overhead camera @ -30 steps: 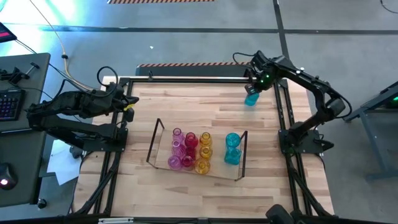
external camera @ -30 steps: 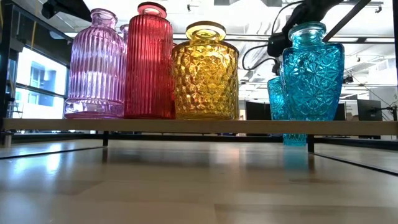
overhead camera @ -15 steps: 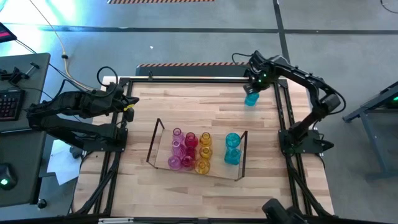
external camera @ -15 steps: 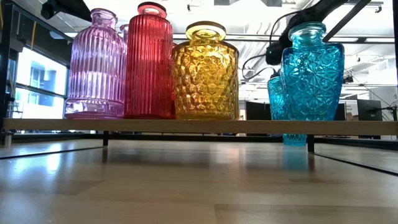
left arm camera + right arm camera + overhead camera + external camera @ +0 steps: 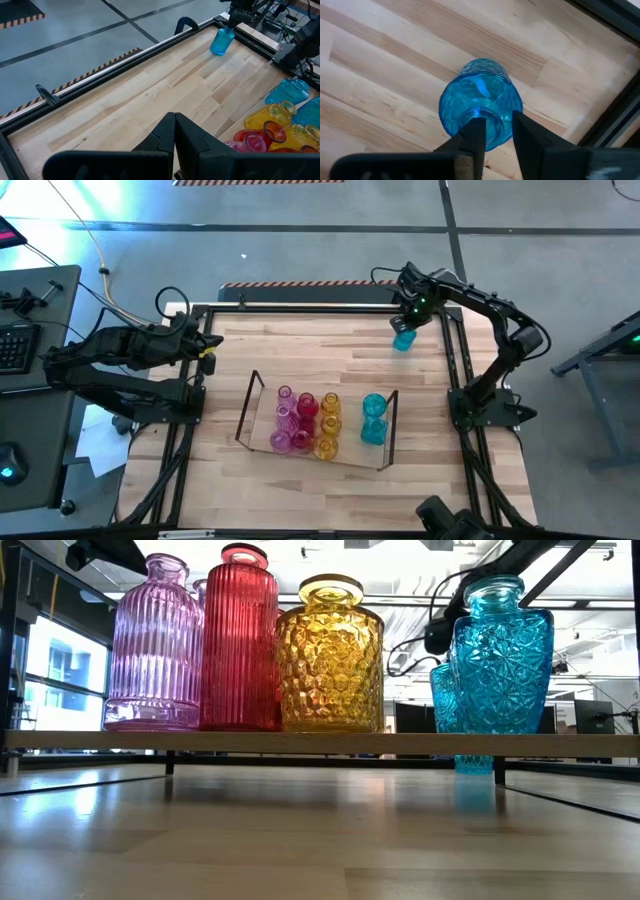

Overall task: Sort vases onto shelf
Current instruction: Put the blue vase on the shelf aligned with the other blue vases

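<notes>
Most translucent glass vases (image 5: 305,423), pink, red, amber and cyan, stand on the clear low shelf (image 5: 250,408) at lower centre. The right tool (image 5: 404,326) grasps the last cyan glass vase (image 5: 403,338) at upper right; the left tool (image 5: 212,353), clenched empty, waits at the desk's left edge.

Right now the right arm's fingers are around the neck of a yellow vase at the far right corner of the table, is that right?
Not quite: the vase is cyan, not yellow. The right wrist view shows the right gripper with its fingers either side of the neck of the cyan vase, and the high view places it at the table's far right corner.
</notes>
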`<state>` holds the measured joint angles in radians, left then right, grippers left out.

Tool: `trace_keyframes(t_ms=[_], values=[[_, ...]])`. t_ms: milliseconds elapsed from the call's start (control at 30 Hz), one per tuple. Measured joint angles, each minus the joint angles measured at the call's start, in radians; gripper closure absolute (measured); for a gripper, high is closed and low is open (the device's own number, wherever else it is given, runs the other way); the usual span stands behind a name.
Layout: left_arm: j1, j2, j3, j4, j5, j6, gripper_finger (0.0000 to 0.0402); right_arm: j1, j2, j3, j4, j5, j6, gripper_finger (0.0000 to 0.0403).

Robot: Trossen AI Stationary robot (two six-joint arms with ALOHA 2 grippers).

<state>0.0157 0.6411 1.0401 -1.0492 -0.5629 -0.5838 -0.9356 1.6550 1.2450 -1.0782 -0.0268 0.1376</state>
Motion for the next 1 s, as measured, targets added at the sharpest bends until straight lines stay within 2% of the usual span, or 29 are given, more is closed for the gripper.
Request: trace_keyframes(t_ms=[200, 333, 500, 633, 800, 1000], values=[[0.0, 0.0, 0.0, 0.0, -0.017, 0.0, 0.0401, 0.001, 0.001, -0.001, -0.005, -0.001, -0.054, 0.0393], [0.0, 0.0, 0.0, 0.0, -0.021, 0.0, 0.0401, 0.007, 0.001, -0.001, -0.016, -0.004, -0.051, 0.0386], [0.0, 0.0, 0.0, 0.0, -0.021, -0.007, 0.0401, 0.052, -0.013, 0.032, -0.065, -0.001, -0.06, 0.0397], [0.0, 0.0, 0.0, 0.0, -0.023, -0.007, 0.0401, 0.102, -0.057, 0.117, -0.085, -0.002, -0.05, 0.0399], [0.0, 0.0, 0.0, 0.0, -0.023, -0.007, 0.0401, 0.192, -0.078, 0.274, -0.19, -0.006, -0.011, 0.04], [0.0, 0.0, 0.0, 0.0, -0.023, -0.007, 0.0401, 0.38, -0.079, 0.528, -0.303, -0.016, 0.052, 0.0401]])
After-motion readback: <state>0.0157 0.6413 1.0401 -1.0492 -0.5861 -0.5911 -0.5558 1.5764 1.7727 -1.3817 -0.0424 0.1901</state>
